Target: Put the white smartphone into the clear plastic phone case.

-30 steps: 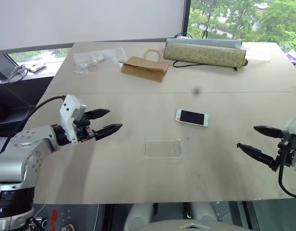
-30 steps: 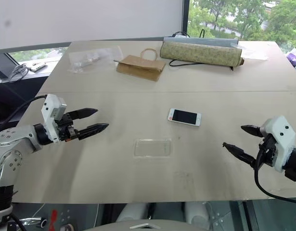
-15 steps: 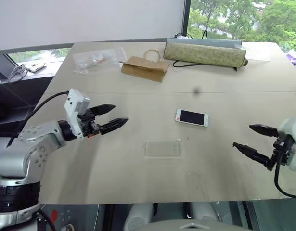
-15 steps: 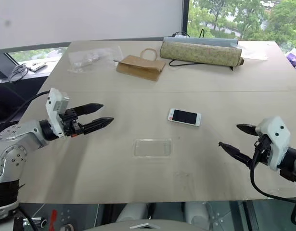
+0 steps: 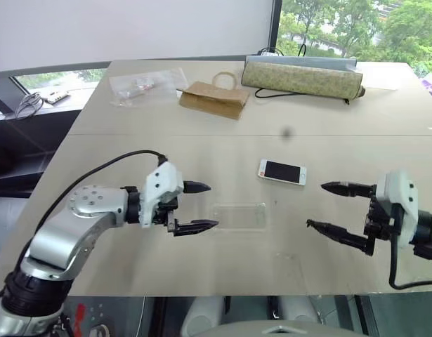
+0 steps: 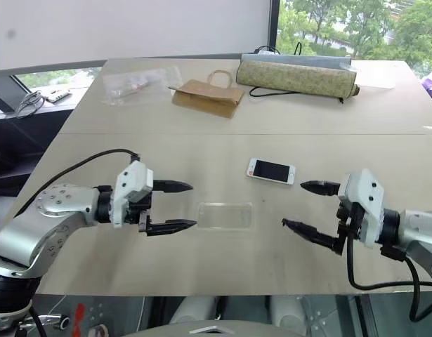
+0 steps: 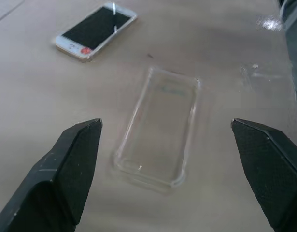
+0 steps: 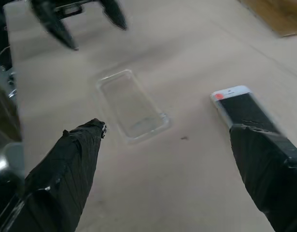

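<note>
Both grippers, left (image 5: 200, 206) and right (image 5: 328, 207), spread empty, flanking clear case (image 5: 237, 215); white smartphone (image 5: 282, 172) beyond, unobstructed; paper bag (image 5: 213, 99) far back.

One white smartphone (image 5: 282, 171), one clear plastic phone case (image 5: 238, 215), one brown paper bag (image 5: 212, 98), one crinkled plastic bag (image 5: 145, 85), one long patterned pouch (image 5: 302, 78)

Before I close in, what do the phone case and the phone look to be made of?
Clear plastic phone case: thin transparent plastic, glossy; the table shows through it. White smartphone: glossy black screen, probably glass, catching a glint; white frame, plastic or painted metal, can't tell.
</note>
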